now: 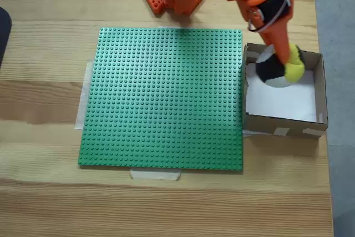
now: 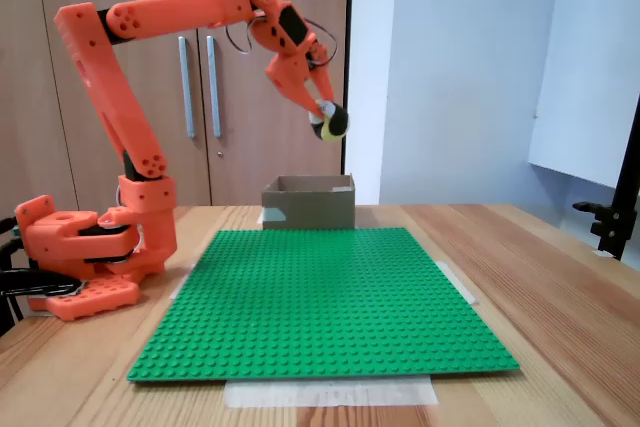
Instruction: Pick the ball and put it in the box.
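The ball point(image 1: 279, 71), yellow, black and white, is held in the air by my orange gripper point(image 1: 283, 62), which is shut on it. In the other fixed view the ball point(image 2: 332, 125) hangs well above the box point(image 2: 310, 203), clamped between the fingers of the gripper point(image 2: 328, 119). The brown cardboard box point(image 1: 284, 124) with a white floor stands at the right edge of the green baseplate point(image 1: 163, 98), and seen from above the ball lies over the box's far half.
The green studded baseplate point(image 2: 320, 297) covers the middle of the wooden table, taped down at its edges. The arm's orange base point(image 2: 85, 267) stands at the left in the side-on fixed view. Cabinet doors and a pale wall lie behind.
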You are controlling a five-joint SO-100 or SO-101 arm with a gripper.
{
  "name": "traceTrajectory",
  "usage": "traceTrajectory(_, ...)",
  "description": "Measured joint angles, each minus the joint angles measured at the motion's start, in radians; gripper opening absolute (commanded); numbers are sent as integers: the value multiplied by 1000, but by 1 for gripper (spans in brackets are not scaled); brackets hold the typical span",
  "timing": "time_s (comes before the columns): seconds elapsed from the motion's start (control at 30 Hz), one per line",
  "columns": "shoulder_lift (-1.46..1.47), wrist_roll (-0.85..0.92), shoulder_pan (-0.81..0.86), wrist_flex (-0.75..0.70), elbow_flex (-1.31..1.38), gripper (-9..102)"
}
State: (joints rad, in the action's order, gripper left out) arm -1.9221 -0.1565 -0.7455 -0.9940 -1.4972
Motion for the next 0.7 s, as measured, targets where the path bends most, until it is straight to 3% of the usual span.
traceTrajectory(0.7, 0, 2, -54, 51, -84, -1)
